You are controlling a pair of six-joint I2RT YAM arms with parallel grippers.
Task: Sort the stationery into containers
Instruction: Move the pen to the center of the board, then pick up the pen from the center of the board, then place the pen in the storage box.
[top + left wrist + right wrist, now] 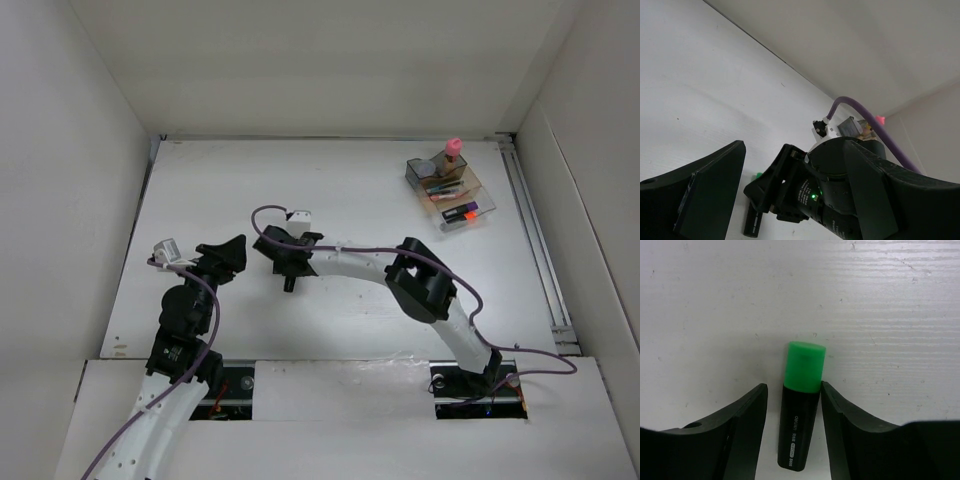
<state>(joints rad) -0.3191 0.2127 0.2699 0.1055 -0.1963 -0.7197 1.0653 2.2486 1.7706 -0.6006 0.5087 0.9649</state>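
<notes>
Between spread right jaws lies the green-and-black highlighter [800, 410], print illegible; left jaws also spread.

left tool [795, 146]: spread | green-and-black highlighter [753, 221]: on table [715, 90], beside right arm [840, 175]

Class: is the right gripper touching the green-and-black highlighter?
Cannot tell. The right wrist view shows table between highlighter and one jaw; the other jaw's edge merges with its black body.

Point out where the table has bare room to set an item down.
Free: the far-left table, between back wall and arms, left of the organizer; also the right side nearer than it. Crowded: centre-left, right gripper straddling the green highlighter, left gripper beside.
</notes>
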